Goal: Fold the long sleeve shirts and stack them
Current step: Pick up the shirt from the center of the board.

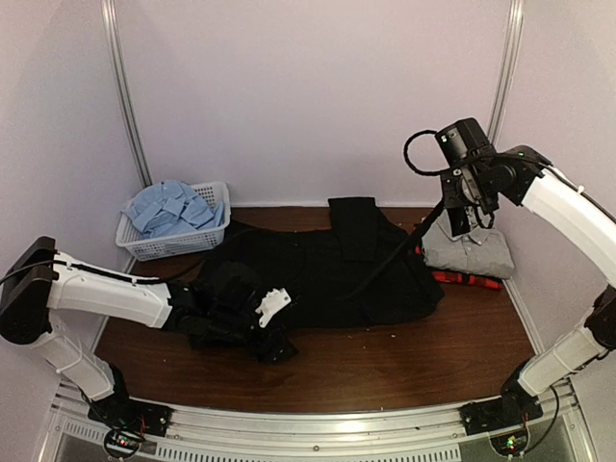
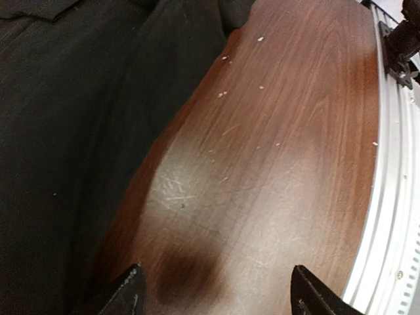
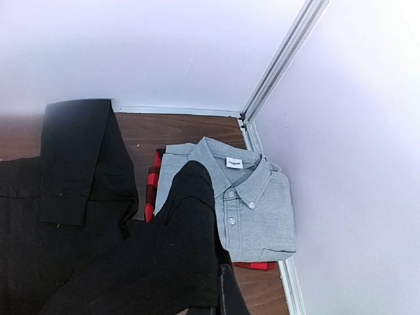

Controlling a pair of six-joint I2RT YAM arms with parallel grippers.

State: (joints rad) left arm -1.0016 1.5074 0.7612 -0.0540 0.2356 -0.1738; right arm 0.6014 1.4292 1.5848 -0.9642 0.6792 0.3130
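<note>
Nearest the bases, the left gripper [image 2: 216,283] hung low over the table [image 1: 404,361] with its jaws spread wide and nothing between them, just beside the near edge of the black shirt [image 1: 327,274]. That shirt lay spread across the middle of the table, only partly folded, one sleeve doubled over its far side.

Further back on the right, the right gripper [image 1: 460,219] was raised and appeared closed on the shirt's other sleeve [image 3: 190,223], which ran up to it from the body; the cloth hid most of the fingers. Behind and below it, in the far right corner, the grey shirt [image 3: 252,197] sat folded on top of the plaid shirt [image 1: 467,280]. At the far left the blue shirt [image 1: 168,207] lay crumpled in the basket [image 1: 173,245].

The lifted sleeve hung close above the stack, so a careless swing could drag across the grey shirt and push it askew. A thin pinch could also let the sleeve slip. The left jaws, being beside the cloth, could close on bare table and leave the body free to slide.
</note>
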